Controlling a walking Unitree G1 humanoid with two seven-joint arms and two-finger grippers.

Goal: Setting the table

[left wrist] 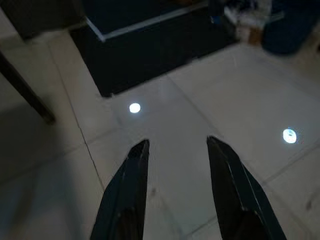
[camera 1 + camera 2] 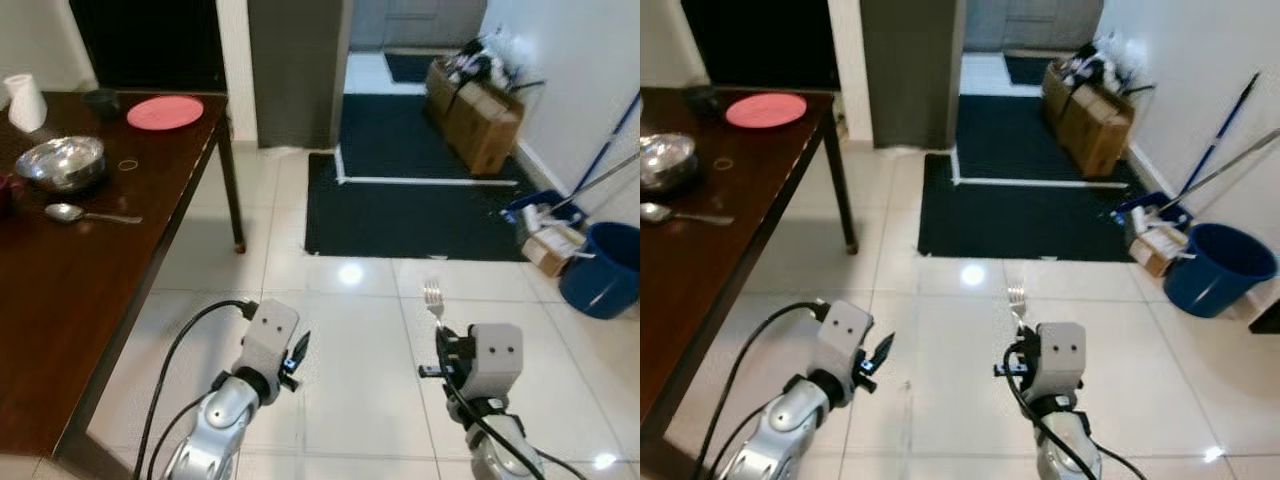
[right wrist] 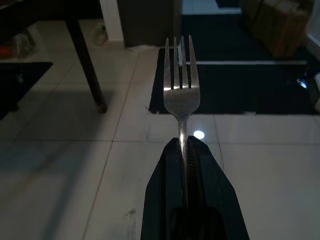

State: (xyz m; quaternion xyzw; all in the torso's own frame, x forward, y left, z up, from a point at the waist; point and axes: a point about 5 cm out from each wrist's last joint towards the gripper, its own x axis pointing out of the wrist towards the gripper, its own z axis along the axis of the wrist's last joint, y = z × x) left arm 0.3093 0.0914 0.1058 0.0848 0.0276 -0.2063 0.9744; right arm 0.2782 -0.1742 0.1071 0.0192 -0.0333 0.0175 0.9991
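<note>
The right claw (image 3: 186, 150) is pinched tight on a fork (image 3: 181, 85). It grips the handle, and the prongs stick up past the tips — held that way, I think, so the fork can be carried safely and laid down by the dishes. The fork is out over the white floor, well apart from the place where it belongs. The left claw (image 1: 175, 150) has its two fingers spread apart with nothing between them. It points forward and looks free to help.

The biggest thing is the dark wooden surface (image 2: 70, 300) on the robot's left. It is not fully set yet. On it sits a shiny metal bowl (image 2: 62, 162); I cannot tell what is inside. Farther back lies a flat pink plate (image 2: 165, 112) with nothing on it. A spoon (image 2: 88, 213) lies just in front of the bowl — likely the fork's spot is near it.

Off to the robot's right stand a blue bucket (image 2: 604, 268) and cardboard boxes (image 2: 478, 112) stuffed with things too small to name.
</note>
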